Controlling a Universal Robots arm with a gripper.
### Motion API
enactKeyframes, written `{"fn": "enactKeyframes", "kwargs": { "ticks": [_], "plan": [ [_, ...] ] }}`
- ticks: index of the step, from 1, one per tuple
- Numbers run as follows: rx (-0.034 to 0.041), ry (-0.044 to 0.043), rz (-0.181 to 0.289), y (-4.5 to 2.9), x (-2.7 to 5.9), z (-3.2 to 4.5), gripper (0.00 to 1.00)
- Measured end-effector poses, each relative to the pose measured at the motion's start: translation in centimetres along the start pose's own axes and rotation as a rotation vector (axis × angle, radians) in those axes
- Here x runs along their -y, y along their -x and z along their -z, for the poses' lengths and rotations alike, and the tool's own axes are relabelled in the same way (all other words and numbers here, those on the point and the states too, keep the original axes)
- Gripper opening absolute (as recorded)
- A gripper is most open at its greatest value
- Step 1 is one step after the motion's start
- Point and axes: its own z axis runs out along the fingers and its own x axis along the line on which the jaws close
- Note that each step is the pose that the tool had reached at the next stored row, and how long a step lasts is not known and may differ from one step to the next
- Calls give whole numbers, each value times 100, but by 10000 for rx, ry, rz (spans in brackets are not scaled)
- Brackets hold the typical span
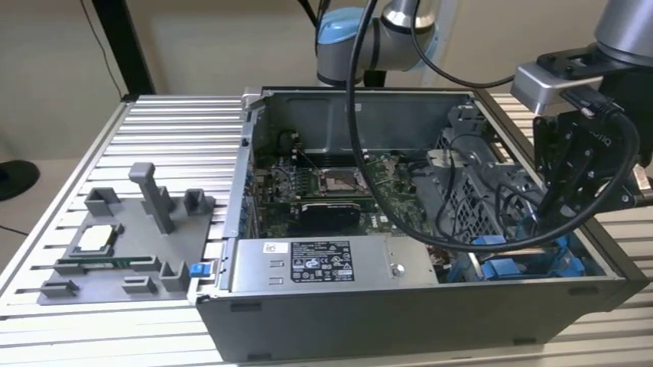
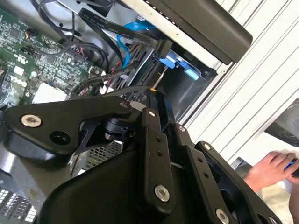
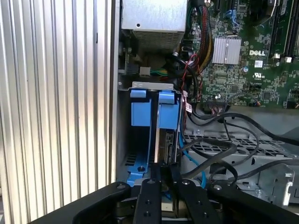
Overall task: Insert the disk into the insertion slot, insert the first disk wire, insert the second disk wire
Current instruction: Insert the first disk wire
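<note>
In the first wrist view the disk (image 3: 166, 145) stands edge-on in its blue carrier (image 3: 167, 108), reaching down into the insertion slot (image 3: 149, 85), a grey metal bay at the case's corner. My gripper (image 3: 162, 169) is closed on a thin black disk wire, its black fingertips together. A second blue tab (image 3: 140, 109) sits beside the disk in the bay. In the exterior view the gripper (image 1: 551, 233) reaches into the case's right front corner above the blue carriers (image 1: 510, 267). Black wires (image 3: 219, 154) and a blue cable (image 3: 187, 156) lie loose beside the bay.
The grey labelled power-supply box (image 1: 316, 264) sits at the case front and the motherboard (image 1: 337, 183) behind it. A grey fixture tray (image 1: 122, 245) lies on the ribbed table at the exterior view's left. A person's hand (image 2: 271, 168) rests outside the case.
</note>
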Motion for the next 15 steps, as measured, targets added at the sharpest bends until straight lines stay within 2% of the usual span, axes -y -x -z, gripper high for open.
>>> {"fn": "enactKeyframes", "kwargs": {
  "ticks": [13, 15],
  "plan": [
    [1, 135, 5, -15, 34, -18, 0],
    [4, 189, 8, -16, 34, -25, 0]
  ]
}}
